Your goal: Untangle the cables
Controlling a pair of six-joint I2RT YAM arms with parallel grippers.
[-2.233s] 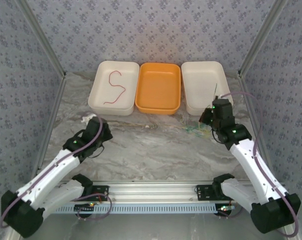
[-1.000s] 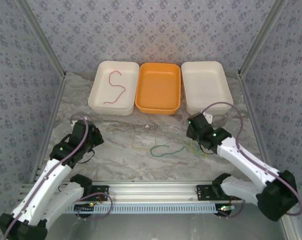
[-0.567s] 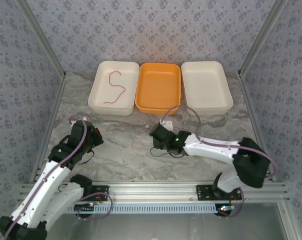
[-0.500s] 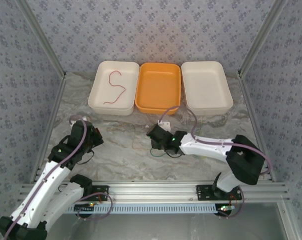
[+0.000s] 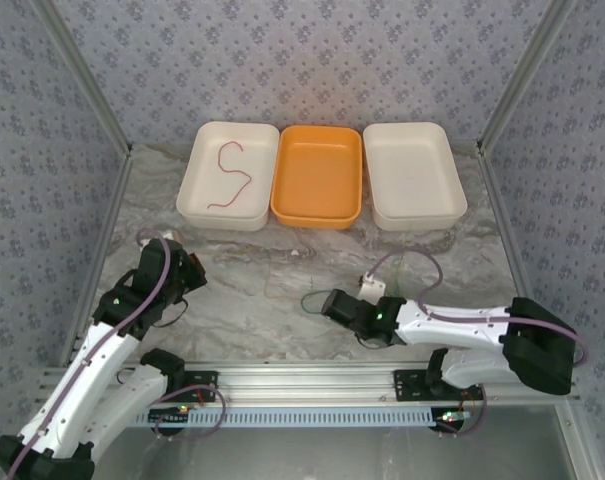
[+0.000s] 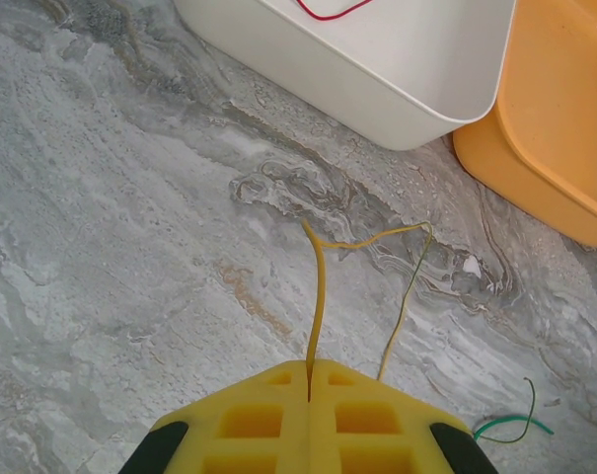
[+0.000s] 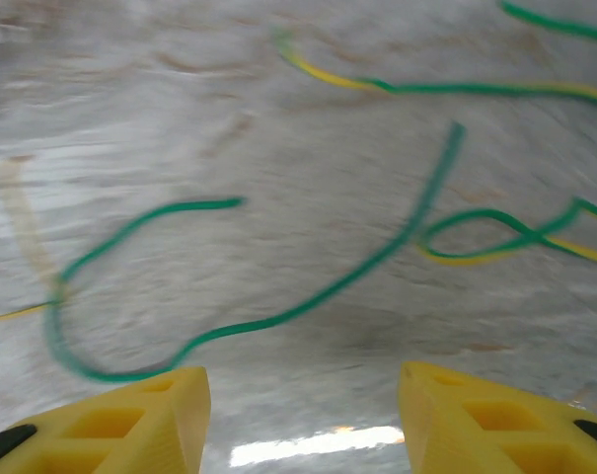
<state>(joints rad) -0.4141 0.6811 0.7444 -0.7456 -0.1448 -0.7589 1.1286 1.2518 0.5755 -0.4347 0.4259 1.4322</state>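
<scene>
Three trays [image 5: 412, 175], one red cable [image 5: 248, 179], left claw [image 6: 309, 383] pinching one yellow cable [image 6: 319, 286]

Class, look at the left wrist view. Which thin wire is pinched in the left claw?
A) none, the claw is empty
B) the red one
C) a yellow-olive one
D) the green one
C: the left claw is shut on the thin yellow-olive wire, which runs straight out of the seam where its two yellow halves meet.

Green cable [image 7: 318, 299] blurred, red cable [image 6: 328, 16] cut by top edge, yellow cable [image 6: 318, 296] end hidden between fingers [image 6: 249, 420]
</scene>
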